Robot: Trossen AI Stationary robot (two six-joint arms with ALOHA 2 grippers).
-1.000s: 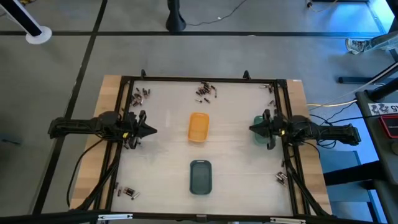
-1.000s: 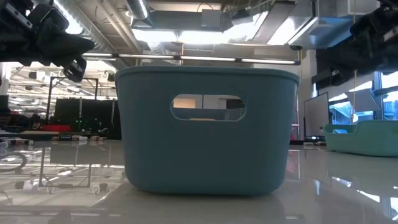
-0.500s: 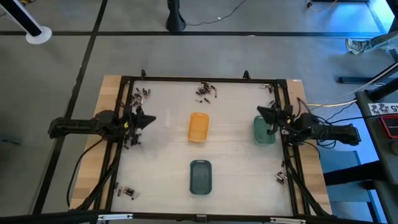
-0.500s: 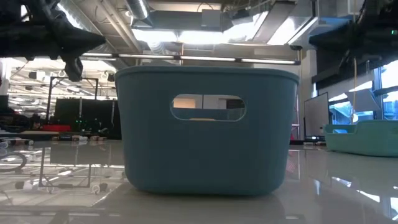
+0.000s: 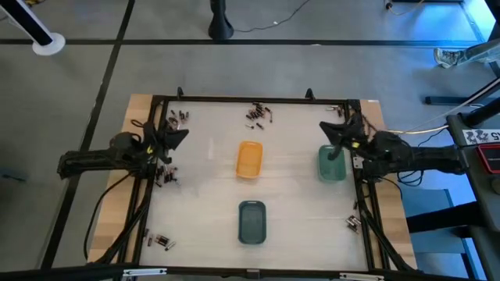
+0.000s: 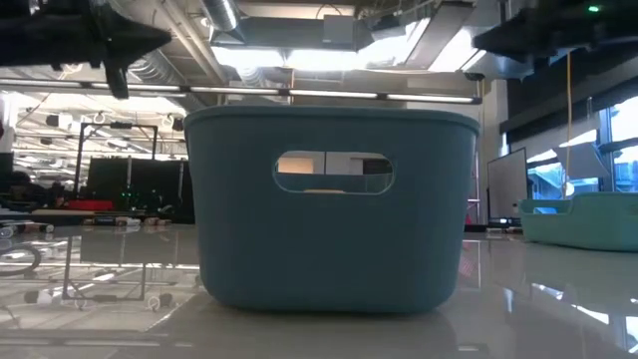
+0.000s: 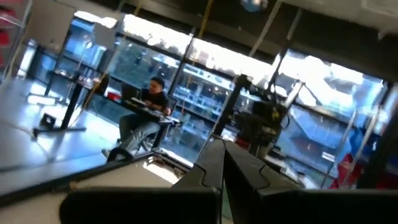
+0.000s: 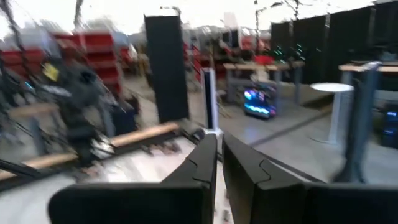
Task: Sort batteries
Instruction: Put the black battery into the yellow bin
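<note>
two dark arms rise at opposite edges of a pale table (image 5: 203, 226) ringed by a black frame. the left gripper (image 5: 181, 134) is at the left edge with its fingers pressed together and nothing between them; its wrist camera looks past the closed fingers (image 7: 214, 163) into the room, where a person (image 7: 142, 118) sits at a desk. the right gripper (image 5: 328, 129) is near the far right corner, just beyond the green tray (image 5: 332, 163), its fingers nearly together and holding nothing.

the batteries lie in scattered clusters on the table: one at the far edge (image 5: 258, 114), one in the far left corner (image 5: 176, 119), a few by the left arm (image 5: 166, 178), some in the near left corner (image 5: 160, 241) and a few at the near right (image 5: 353, 223).

an orange tray (image 5: 249, 158) sits mid-table, a slate-blue tray (image 5: 251, 221) nearer the front edge; from table height that blue tray fills the view. no writing or labels can be read anywhere.
</note>
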